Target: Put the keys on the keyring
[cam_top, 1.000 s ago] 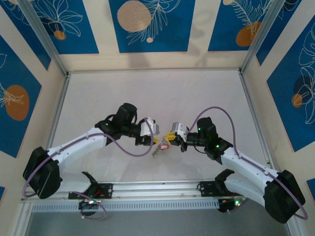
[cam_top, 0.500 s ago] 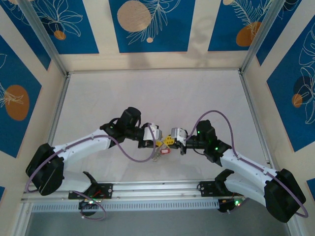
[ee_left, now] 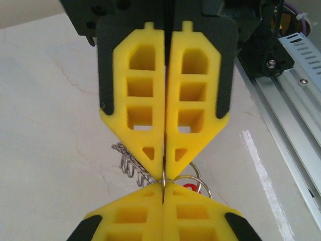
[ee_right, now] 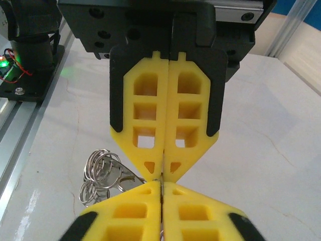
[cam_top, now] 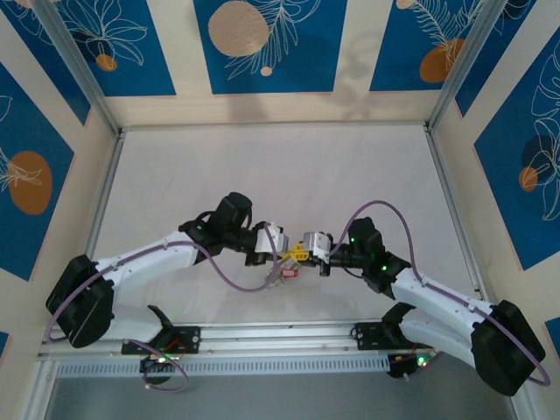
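Blue wall panels with white leaf outlines and orange discs, set between cream strips, stand on the far, left and right sides. Below them lies the table, a matte off-white slab with faint hairline veins. A ribbed aluminium rail runs along its near edge. We note the left arm and the right arm, both glossy white shells with black joints. They reach inward and meet near the table's centre, close to the rail. A purple cable loops over the right arm. The left gripper has blocky yellow fingers with square cut-outs that taper to wedge tips on black backing. They are pressed flat together and pinch a thin edge-on wire at the tips. The right gripper is of the same make and meets it tip to tip. Its fingers are also pressed together with a sliver of metal at the seam, though we cannot tell whether they truly bite it. The keyring is a bunch of overlapping silvery wire loops, round and shiny. It hangs just left of the joined tips in the right wrist view, above the table, and some of the loops look coiled. The keys sit directly under the two grippers as a small pale cluster with one red tag. They are too small for us to make out the blades.
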